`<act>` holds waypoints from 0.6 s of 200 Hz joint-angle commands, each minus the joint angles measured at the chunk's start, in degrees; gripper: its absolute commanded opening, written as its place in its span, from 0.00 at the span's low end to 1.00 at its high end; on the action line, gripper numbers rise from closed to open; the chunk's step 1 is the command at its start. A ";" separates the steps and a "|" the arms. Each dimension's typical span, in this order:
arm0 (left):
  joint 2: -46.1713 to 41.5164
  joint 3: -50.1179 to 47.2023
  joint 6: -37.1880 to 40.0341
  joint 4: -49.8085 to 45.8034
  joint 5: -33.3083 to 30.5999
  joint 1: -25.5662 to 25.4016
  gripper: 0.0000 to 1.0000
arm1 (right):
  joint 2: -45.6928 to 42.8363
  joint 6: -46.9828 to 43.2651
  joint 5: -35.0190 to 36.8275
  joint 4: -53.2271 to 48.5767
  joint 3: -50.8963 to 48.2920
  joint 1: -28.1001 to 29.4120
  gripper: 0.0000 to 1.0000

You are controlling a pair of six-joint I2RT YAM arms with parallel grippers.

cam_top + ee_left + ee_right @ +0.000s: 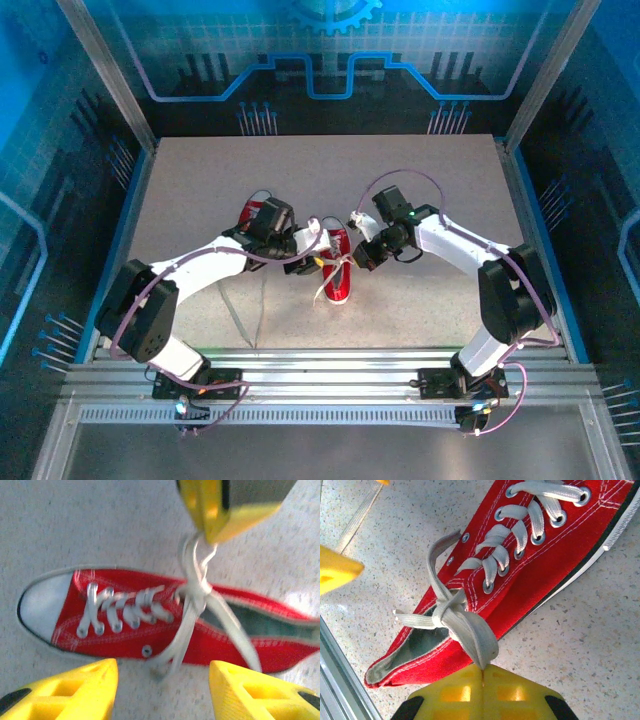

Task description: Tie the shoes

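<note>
A red sneaker (pixel 338 268) lay near the middle of the table (pixel 200 180). Its long axis ran from the table's near edge to its far edge, with the white toe cap (pixel 42 605) toward the far edge and the open heel toward the near one. Its white lace (pixel 451 611) was crossed into a loose knot. The right gripper (pixel 483 669) was pinched closed on part of that lace, which stretched taut toward the table's right side. The left gripper (pixel 162 664), jaws apart and holding nothing, hovered beside the sneaker toward the table's left. A second red sneaker (pixel 258 203) lay further toward the table's left, partly hidden.
</note>
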 commanded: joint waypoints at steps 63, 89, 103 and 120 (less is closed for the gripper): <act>9.84 5.25 -10.69 12.78 4.84 -5.45 0.41 | -0.76 -0.47 -2.10 -3.14 1.51 0.83 0.00; 10.96 5.72 -10.32 11.99 4.40 -5.39 0.34 | -1.08 -0.08 -2.16 -2.70 0.99 0.40 0.00; 11.27 5.63 -10.04 11.40 3.96 -5.42 0.30 | -1.53 0.32 -2.68 -2.07 0.44 0.10 0.00; 11.58 5.81 -9.56 9.70 2.72 -5.29 0.22 | -2.29 0.88 -3.56 -1.04 -0.31 -0.37 0.00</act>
